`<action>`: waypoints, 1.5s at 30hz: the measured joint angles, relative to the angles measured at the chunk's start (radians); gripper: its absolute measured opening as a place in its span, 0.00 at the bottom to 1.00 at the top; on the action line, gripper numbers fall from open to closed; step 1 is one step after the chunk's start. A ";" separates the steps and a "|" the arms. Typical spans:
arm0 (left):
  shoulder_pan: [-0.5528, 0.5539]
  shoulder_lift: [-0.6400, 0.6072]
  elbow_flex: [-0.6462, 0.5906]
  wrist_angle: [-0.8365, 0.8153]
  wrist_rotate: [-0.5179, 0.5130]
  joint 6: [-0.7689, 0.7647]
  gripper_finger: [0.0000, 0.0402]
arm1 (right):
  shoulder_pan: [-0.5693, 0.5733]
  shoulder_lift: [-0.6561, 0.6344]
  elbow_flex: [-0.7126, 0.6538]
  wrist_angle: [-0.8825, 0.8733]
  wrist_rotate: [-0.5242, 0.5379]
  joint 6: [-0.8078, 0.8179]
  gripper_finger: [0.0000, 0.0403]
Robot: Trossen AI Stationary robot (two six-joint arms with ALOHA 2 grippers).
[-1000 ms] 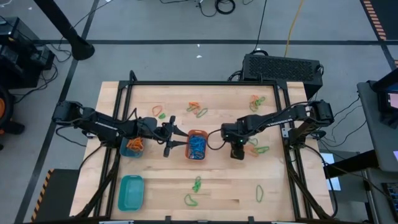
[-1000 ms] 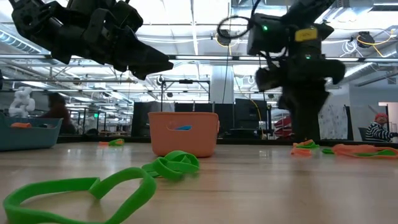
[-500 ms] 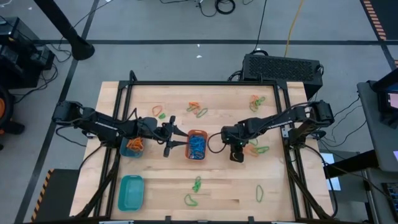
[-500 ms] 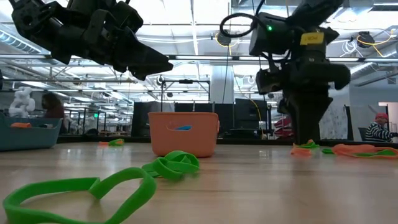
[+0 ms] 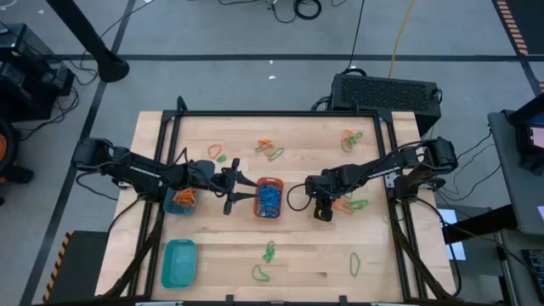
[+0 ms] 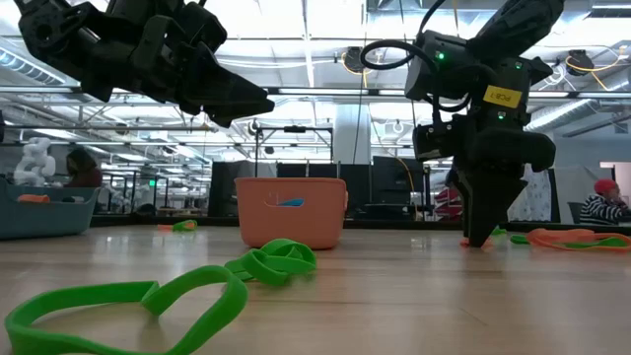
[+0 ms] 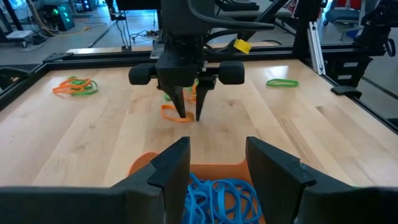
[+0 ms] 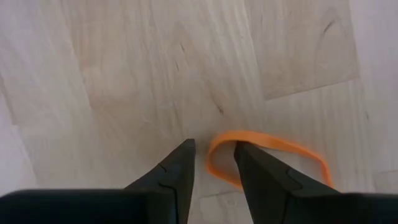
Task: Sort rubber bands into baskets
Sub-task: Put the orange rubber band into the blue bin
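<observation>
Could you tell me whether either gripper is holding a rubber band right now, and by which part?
Neither. The right gripper stands open at one end of a thin orange rubber band loop; the left gripper hangs open and empty.

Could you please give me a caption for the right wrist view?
Right gripper, fingers open, straddles one end of an orange rubber band on the wooden table.

No text or label can be read.

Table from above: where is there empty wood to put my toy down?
Bare wood lies between the teal basket and the green bands near the front edge, and at the back left corner of the table. The middle is crowded: both arms, the orange basket and bands beside the right gripper.
</observation>
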 joint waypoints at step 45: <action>-0.035 0.389 0.101 0.448 0.183 0.070 0.41 | 0.049 0.002 0.345 0.416 -0.349 -0.268 0.00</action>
